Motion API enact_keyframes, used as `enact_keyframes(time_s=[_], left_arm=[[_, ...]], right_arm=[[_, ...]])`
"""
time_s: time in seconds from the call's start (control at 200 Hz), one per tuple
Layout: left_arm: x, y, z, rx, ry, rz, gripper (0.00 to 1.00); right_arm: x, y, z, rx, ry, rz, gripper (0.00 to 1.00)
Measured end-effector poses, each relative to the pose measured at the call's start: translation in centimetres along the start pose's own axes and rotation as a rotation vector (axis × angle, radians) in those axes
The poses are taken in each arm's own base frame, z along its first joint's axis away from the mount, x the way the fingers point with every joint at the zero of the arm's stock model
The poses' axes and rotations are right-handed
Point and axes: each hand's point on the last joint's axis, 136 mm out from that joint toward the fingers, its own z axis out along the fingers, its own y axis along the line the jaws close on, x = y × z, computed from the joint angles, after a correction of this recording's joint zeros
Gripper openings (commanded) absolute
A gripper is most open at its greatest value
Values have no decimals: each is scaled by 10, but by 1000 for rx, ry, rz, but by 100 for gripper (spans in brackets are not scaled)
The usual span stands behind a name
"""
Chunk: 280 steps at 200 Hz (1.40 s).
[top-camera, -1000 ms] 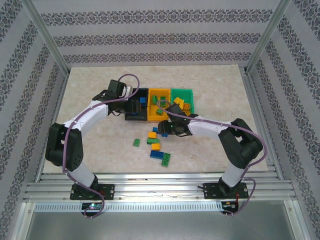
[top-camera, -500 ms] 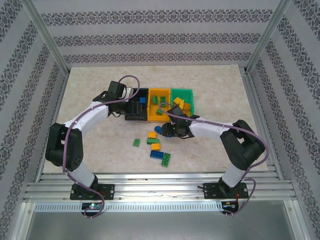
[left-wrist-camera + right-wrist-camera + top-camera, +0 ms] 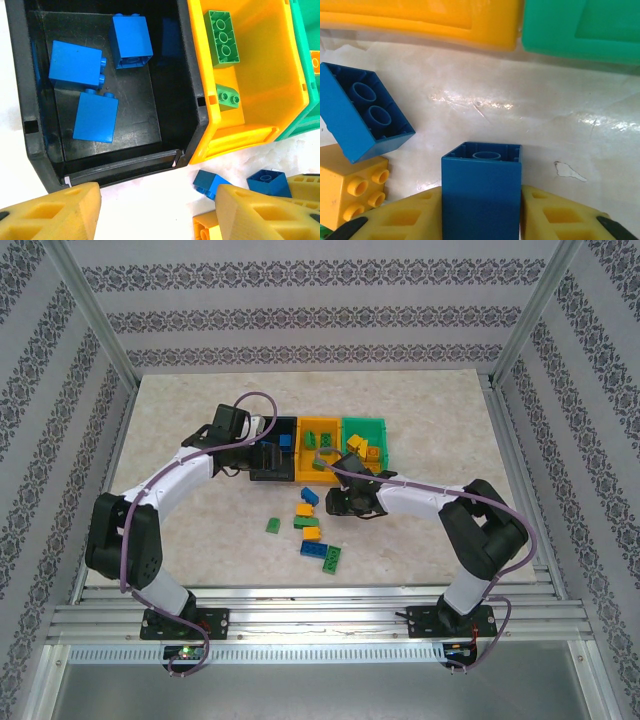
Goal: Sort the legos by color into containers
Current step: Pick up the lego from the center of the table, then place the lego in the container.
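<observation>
From above: left gripper (image 3: 262,452) over black plastic bin (image 3: 272,478), right gripper (image 3: 335,502) low by loose brick pile (image 3: 312,535). Left wrist: half open, empty; three blue bricks (image 3: 75,65) inside bin. Right wrist: pinching small blue studded brick (image 3: 481,200); tilted blue brick (image 3: 362,115) and yellow brick (image 3: 350,192) close beside.

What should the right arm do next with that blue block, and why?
Probably lift the blue brick and carry it to the black bin: the right end effector grips it, and that bin holds three other blue bricks.
</observation>
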Motion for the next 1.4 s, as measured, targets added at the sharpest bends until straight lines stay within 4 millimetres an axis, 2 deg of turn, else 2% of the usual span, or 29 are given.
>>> enact_keyframes(time_s=[0.165, 0.295, 0.385, 0.5, 0.575, 0.729, 0.789, 0.864, 0.989, 1.064, 1.144, 1.309, 1.399], left_arm=[[6, 3, 2, -5, 13, -5, 62], [9, 8, 1, -30, 9, -21, 62], [11, 10, -1, -41, 5, -38, 62], [11, 15, -3, -44, 0, -72, 62], [13, 19, -6, -44, -2, -99, 62], [22, 19, -14, -29, -10, -129, 62], [22, 17, -17, -22, -16, -130, 62], [19, 15, -21, -15, -28, -127, 62], [17, 10, -26, 1, -41, -124, 62], [17, 8, -26, 17, -38, -123, 61], [19, 2, -25, 50, -22, -122, 60], [26, -12, -14, 115, 33, -98, 59], [33, -30, -5, 141, 68, -29, 60]], right_arm=[[-2, 1, -7, 6, -1, -15, 37], [-21, 18, -19, -39, -47, -39, 37], [-46, 40, -32, -97, -100, -63, 37], [-92, 80, -49, -185, -187, -95, 37], [-119, 104, -53, -234, -230, -110, 38], [-163, 140, -41, -290, -272, -147, 43], [-172, 149, -31, -306, -268, -158, 51], [-179, 155, -19, -308, -259, -171, 53], [-174, 151, -8, -289, -228, -174, 53], [-173, 146, -8, -287, -231, -172, 53], [-162, 135, -10, -277, -216, -165, 53], [-136, 97, -31, -244, -209, -129, 53], [-129, 77, -49, -232, -240, -103, 53]])
